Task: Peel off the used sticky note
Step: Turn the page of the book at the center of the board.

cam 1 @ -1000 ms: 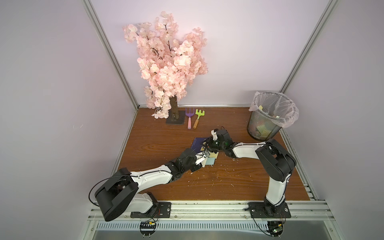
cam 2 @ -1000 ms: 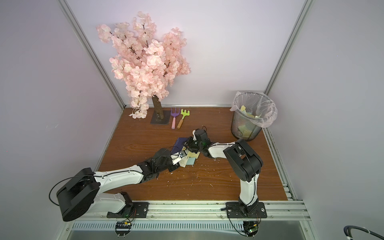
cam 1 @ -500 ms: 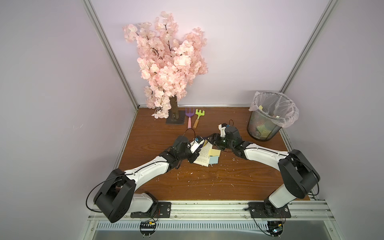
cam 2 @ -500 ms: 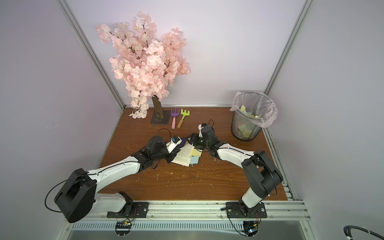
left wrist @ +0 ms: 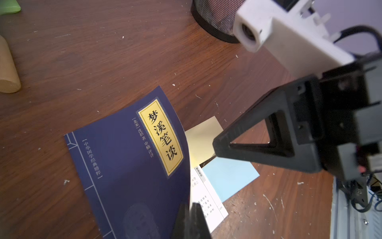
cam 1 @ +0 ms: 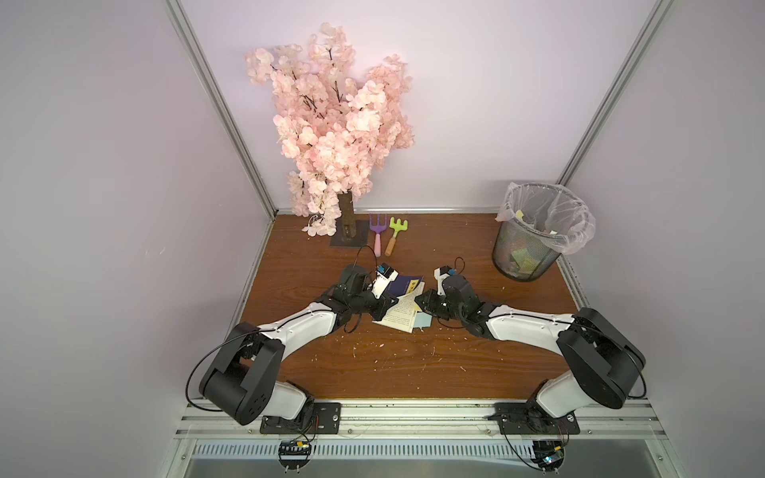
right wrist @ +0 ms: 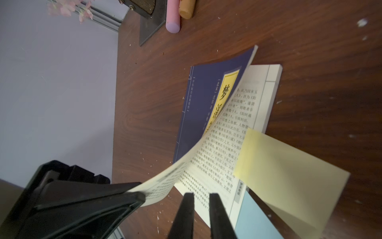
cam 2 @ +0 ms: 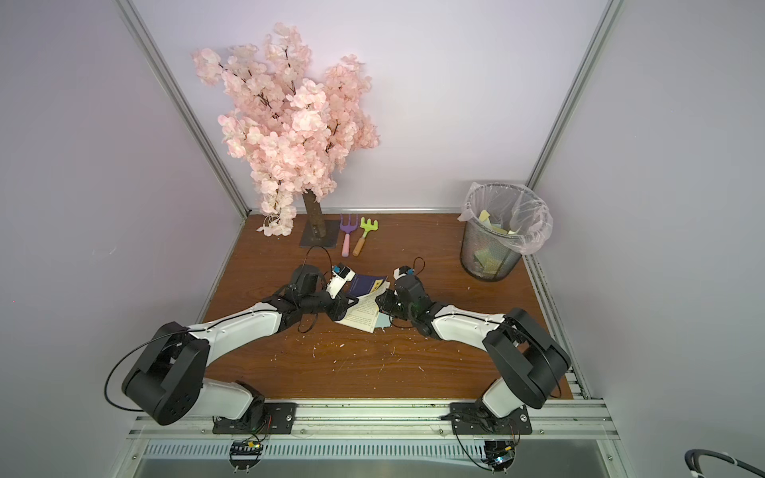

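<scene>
Judging by the layout, the task is sitting at an early stage. The left hand (right wrist: 140, 198) is clamping the lifted cover and pages of the book (cam 1: 402, 308), which is lying mid-counter between the two arms; the yellow sticky note (right wrist: 289, 178) is lying flat on the exposed page, overhanging its edge, not yet peeled; the right hand (right wrist: 201, 195) is hovering just beside it, fingers narrowly apart, gripping nothing. The wrist views are showing that note plainly, with a blue note (left wrist: 229, 178) beneath; in both top views the right hand is covering it; only those views are showing paper scraps lying in the bin (cam 1: 525, 256) near the counter's far right corner.
</scene>
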Robot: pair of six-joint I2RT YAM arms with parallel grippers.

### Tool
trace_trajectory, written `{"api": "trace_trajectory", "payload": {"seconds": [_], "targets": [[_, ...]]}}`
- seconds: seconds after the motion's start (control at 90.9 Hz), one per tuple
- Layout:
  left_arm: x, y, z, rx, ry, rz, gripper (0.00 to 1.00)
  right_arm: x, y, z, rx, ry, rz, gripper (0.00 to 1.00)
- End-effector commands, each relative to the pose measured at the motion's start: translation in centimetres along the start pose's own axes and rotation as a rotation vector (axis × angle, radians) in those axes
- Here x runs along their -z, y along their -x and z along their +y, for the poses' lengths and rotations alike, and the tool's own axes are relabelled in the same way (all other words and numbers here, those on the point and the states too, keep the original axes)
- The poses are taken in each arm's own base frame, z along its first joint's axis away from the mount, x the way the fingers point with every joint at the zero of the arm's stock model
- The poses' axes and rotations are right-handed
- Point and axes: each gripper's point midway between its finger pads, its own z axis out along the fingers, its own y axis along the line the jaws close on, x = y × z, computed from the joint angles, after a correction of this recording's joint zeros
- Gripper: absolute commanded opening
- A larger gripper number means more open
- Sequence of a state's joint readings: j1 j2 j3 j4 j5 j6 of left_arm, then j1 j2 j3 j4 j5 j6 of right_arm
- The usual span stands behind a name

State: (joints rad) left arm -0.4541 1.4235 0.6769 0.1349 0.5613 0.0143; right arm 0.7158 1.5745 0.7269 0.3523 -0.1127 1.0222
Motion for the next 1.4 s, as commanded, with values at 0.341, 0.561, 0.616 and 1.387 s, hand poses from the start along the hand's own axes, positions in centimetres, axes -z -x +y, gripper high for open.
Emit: {"api": "trace_trajectory", "payload": {"seconds": [0.341, 0.561, 0.616, 1.387], "targets": [[1.5, 1.0, 2.0, 0.09, -0.005, -0.056, 0.02, -6.7, -2.0, -2.4, -0.046, -0.054, 0.059, 0.08], [3.2, 0.9, 5.7, 0.144, 0.081, -0.11, 0.02, -6.9, -3.2, -4.9, -0.1, -0.121, 0.074, 0.04], [3.5, 0.5, 6.4, 0.157, 0.088, -0.106, 0.02, -7.0, -3.1, -4.9, -0.098, -0.125, 0.076, 0.03], [4.4, -3.5, 11.5, 0.333, 0.15, -0.04, 0.01, -2.9, 3.3, 6.5, 0.143, 0.046, 0.043, 0.26]]}}
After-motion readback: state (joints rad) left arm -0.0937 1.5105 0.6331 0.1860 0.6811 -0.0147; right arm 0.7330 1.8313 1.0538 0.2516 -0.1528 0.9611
